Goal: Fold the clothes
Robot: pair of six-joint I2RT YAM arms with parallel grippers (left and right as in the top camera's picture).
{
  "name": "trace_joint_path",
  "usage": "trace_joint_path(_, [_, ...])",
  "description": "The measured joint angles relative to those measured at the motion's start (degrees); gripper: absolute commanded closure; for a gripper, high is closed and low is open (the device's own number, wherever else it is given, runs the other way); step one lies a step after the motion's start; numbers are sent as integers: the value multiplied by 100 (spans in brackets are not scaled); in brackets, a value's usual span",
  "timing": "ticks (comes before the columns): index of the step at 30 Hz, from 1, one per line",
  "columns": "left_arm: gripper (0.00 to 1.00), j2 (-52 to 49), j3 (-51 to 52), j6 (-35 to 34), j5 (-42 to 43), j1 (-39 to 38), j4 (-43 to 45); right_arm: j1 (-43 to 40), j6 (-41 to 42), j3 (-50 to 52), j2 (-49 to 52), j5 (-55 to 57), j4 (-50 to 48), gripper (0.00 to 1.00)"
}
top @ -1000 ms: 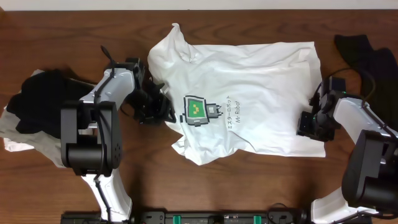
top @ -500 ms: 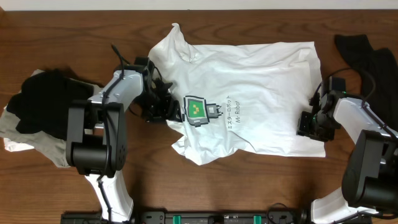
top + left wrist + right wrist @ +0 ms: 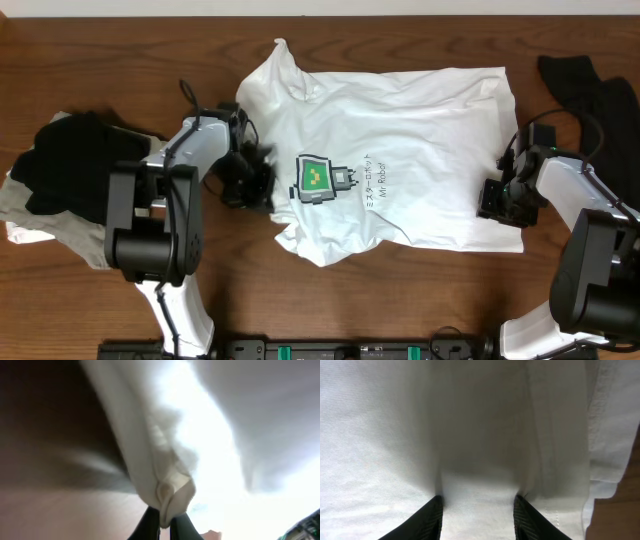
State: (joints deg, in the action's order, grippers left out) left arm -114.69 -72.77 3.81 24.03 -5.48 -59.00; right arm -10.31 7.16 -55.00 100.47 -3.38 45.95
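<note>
My left gripper [image 3: 165, 522] is clamped on a bunched fold at the left rim of the white T-shirt [image 3: 420, 150]. My right gripper [image 3: 477, 510] sits on the shirt's hem toward the right edge, fingers apart with cloth humped between; can't tell if it bites. The shirt lies rumpled across the centre of the table [image 3: 400, 300], reaching toward the far edge. It looks thin, limp and light and will likely sag, so I'd grab hems or corners, not mid-panel. A black garment [image 3: 580, 85] lies at the far-right corner.

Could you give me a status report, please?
Left tool shut on large white T-shirt edge. Right tool open over its hem. Shirt unfolded. Black cloth lies aside.
</note>
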Motion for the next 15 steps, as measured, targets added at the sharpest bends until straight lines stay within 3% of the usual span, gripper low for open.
trace_joint_path(5, [94, 1056, 11, -833, -1145, 597, -310, 0, 0, 0, -2, 0, -4, 55])
trace_joint_path(11, [94, 2288, 9, -1386, -1506, 1353, -400, -2, 0, 0, -2, -39, -7, 56])
trace_joint_path(12, [90, 2385, 9, -1427, -1504, 1403, -404, -4, 0, 0, -2, -70, -9, 55])
trace_joint_path(14, [67, 2505, 9, -1453, -1519, 1464, -407, -11, 2, 0, -2, -109, -17, 55])
trace_joint_path(15, [61, 2527, 9, -1482, -1567, 1480, -404, -20, 0, 0, -2, -116, -17, 55])
